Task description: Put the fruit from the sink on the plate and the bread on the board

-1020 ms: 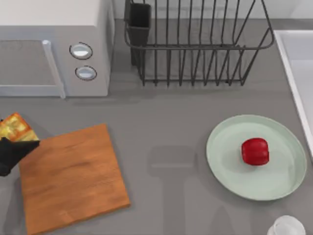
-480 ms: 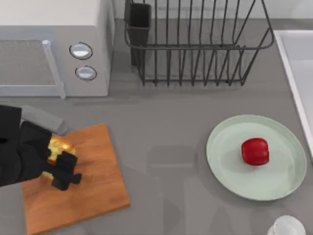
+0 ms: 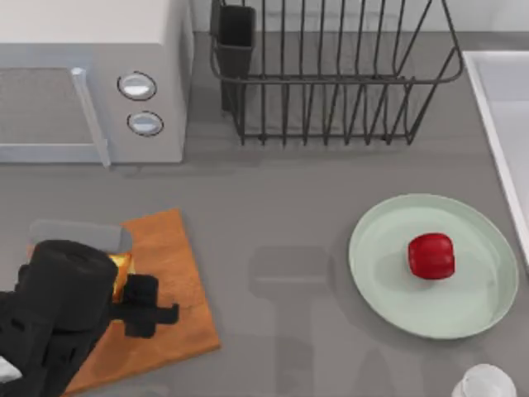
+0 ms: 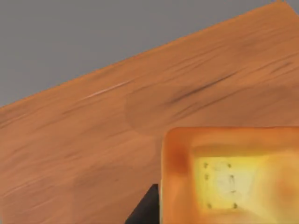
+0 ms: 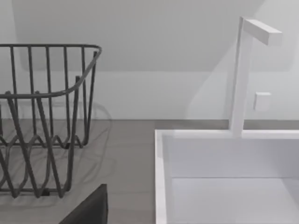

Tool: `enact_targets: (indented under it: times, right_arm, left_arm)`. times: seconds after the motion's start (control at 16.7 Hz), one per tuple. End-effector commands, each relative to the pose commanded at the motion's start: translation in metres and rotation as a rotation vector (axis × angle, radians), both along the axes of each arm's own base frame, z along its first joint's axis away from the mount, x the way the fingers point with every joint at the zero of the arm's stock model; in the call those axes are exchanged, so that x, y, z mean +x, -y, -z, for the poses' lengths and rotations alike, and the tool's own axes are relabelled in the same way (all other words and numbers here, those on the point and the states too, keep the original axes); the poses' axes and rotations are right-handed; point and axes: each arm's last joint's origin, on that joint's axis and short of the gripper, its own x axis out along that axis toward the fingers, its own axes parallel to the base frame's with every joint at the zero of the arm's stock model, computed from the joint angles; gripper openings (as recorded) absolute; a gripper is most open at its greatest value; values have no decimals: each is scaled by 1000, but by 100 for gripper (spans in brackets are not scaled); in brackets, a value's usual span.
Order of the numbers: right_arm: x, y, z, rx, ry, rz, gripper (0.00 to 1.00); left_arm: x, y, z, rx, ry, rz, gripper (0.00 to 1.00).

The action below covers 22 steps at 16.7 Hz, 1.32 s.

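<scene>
No writing can be read anywhere — no label, brand, number or sign. The microwave (image 3: 91,78) has two round dials on its front, and both faces are blank. The bread (image 4: 229,175) carries a few faint dots on its toasted top in the left wrist view — marks only, not letters. The small square plate on the wall beside the faucet (image 5: 245,74) is bare too.

Golden-orange toasted bread chunk (image 3: 121,270): mostly hidden under black left arm. Orange-brown wooden cutting board (image 3: 178,285): left half covered by same arm. White sink basin (image 3: 500,107): cut by right edge. Small clear glass (image 3: 484,384): cut by near edge.
</scene>
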Motion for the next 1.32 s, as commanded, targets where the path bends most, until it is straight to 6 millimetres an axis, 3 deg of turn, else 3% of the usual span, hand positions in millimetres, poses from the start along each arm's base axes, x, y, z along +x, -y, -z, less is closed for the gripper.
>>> enact_targets:
  times: [0.24,0.54,1.32]
  right_arm:
    - [0,0,0,0,0,0,100]
    - [0,0,0,0,0,0,100]
    - [0,0,0,0,0,0,100]
  left_arm:
    - [-15,6,1,-35,76,-82,0]
    - [-16,6,1,-38,82,-88,0]
    - [2,9,18,-35,78,-89,0]
